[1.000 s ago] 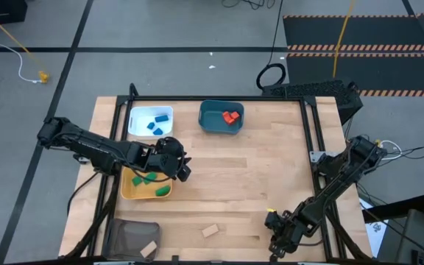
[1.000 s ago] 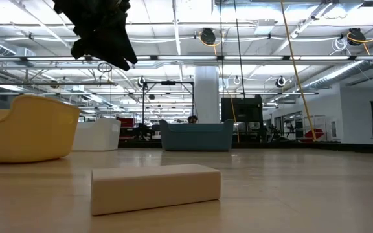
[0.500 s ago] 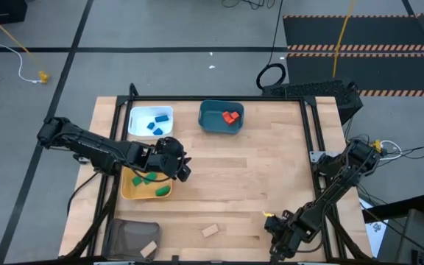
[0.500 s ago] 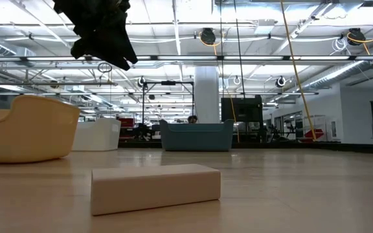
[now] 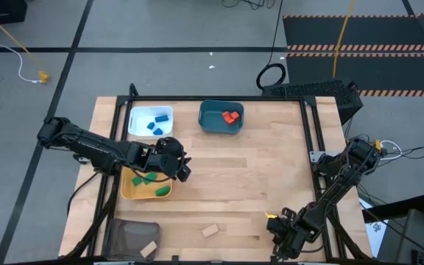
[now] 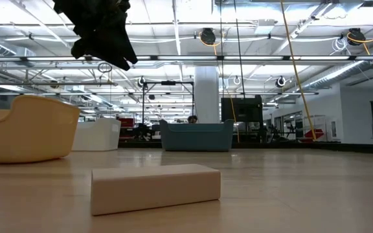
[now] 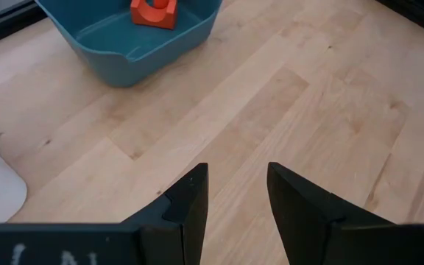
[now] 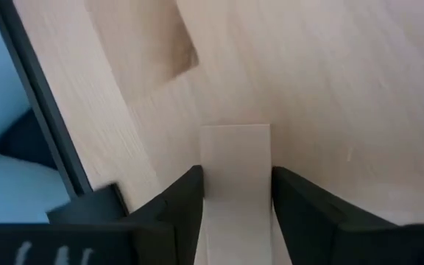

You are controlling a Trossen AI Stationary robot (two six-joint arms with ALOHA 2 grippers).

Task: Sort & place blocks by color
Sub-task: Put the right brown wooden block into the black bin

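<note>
Right now the right gripper pinches a plain tan wooden block at the tabletop's near edge; a shallow grip could let it slip. Left gripper hangs part open over bare table just right of the yellow tray

Pale matt wooden table, smooth plain wood block, glossy plastic teal tray.

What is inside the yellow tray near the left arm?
The yellow tray holds green blocks. The left arm covers its far edge, so part of the inside is covered and an exact count is not possible.
</note>
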